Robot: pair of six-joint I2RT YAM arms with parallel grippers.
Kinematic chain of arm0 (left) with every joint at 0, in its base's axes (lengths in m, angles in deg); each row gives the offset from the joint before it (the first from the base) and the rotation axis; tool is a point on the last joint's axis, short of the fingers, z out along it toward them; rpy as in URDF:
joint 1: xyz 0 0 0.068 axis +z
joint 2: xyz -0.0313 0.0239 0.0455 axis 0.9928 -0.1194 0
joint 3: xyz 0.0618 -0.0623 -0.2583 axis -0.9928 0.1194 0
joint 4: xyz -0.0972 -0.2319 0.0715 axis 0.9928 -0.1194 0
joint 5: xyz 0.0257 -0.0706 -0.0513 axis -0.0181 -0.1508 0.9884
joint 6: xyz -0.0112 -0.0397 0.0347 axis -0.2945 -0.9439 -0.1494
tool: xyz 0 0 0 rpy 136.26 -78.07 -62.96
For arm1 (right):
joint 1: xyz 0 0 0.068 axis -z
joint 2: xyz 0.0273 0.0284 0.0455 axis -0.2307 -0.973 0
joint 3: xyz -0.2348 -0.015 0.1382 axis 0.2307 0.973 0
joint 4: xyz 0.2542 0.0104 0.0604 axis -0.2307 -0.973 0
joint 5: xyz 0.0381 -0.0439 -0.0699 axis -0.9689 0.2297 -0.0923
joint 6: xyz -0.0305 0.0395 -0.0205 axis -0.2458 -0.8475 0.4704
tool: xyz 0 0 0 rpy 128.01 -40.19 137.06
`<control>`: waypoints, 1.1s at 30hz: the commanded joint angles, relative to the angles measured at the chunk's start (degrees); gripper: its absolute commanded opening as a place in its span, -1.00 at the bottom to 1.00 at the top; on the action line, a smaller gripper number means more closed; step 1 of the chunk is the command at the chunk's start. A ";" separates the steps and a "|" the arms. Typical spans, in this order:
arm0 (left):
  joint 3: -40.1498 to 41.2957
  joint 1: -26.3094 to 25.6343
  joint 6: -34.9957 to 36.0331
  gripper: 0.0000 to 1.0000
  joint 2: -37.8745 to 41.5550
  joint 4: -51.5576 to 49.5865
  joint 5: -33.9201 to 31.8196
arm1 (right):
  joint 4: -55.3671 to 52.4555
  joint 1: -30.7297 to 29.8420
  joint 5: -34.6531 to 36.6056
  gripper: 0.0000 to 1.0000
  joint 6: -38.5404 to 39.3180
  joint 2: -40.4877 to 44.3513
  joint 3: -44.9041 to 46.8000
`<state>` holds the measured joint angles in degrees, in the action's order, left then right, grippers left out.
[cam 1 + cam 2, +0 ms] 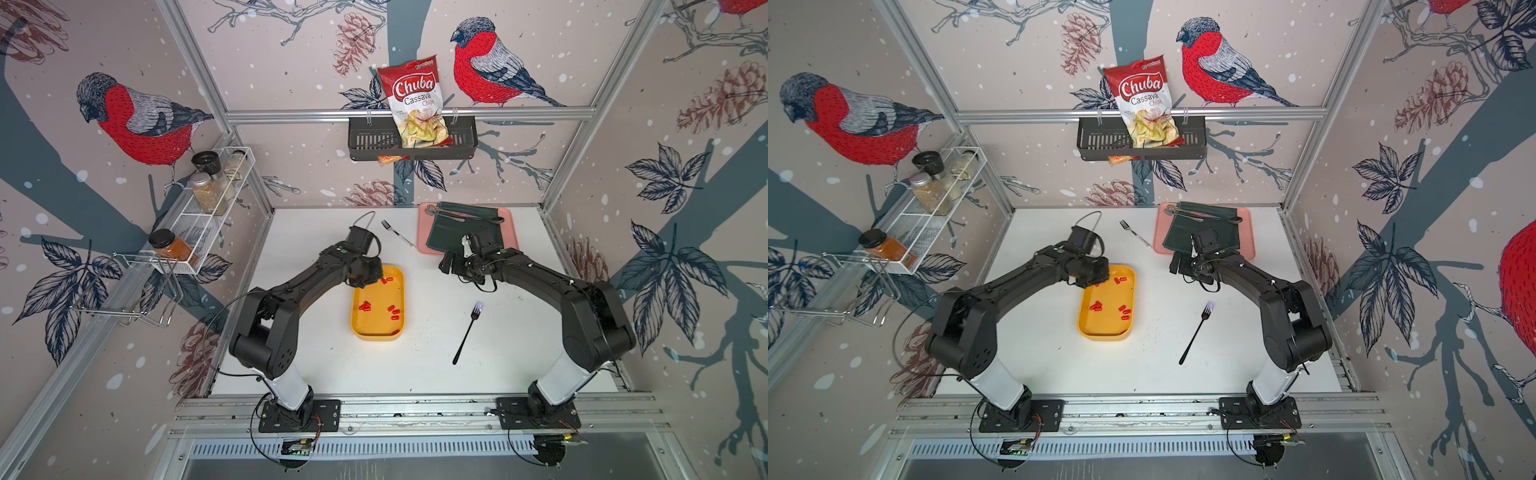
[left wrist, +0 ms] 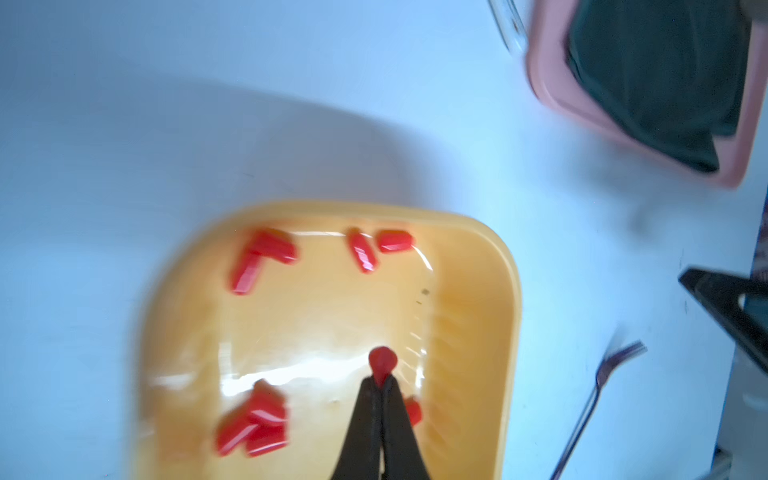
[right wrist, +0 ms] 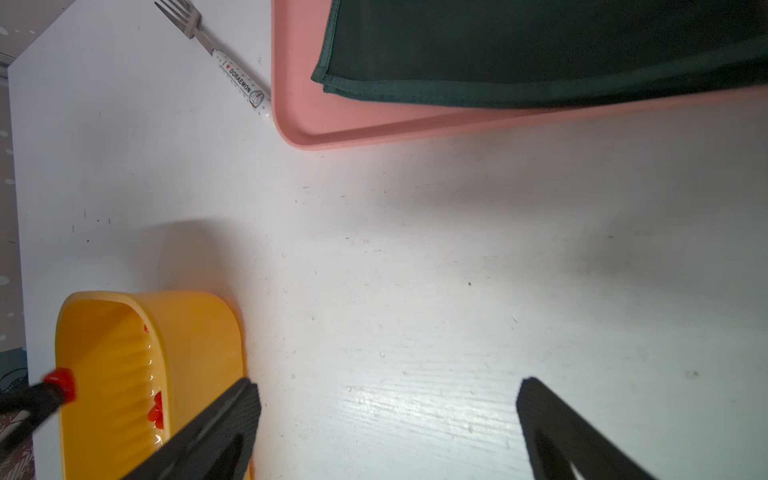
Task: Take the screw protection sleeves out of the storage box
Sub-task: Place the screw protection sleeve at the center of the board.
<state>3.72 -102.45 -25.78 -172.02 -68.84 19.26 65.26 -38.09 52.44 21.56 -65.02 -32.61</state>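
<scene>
The left pincer (image 2: 380,384) is clamped on 1 small red cylindrical plastic screw protection sleeve (image 2: 383,360), over the shallow yellow-orange plastic storage box (image 1: 376,336), where the other sleeves (image 1: 365,306) lie scattered. Further right, the right pincer (image 3: 388,388) stands apart above the white surface (image 3: 415,249), near the flat pink tray (image 3: 299,124).
</scene>
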 commanded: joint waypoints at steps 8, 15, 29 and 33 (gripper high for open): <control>-15.08 16.87 16.81 -1.00 -16.69 -4.56 -6.79 | -3.35 -1.57 3.05 1.00 -2.53 0.43 -2.69; -18.46 16.56 18.20 -0.95 -25.68 -1.56 -6.95 | -5.06 -3.92 4.71 1.00 -4.83 -2.81 -6.20; -10.63 14.72 18.46 -0.40 -21.26 0.83 -6.93 | -5.84 -6.84 6.09 1.00 -5.04 -3.91 -7.20; -9.58 13.06 16.43 -0.30 -17.19 -0.78 -7.12 | -6.11 -6.83 6.47 1.00 -4.51 -2.86 -6.90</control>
<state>-6.30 -88.42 -7.57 -191.75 -67.13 12.94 60.03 -44.80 57.58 16.86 -68.89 -39.58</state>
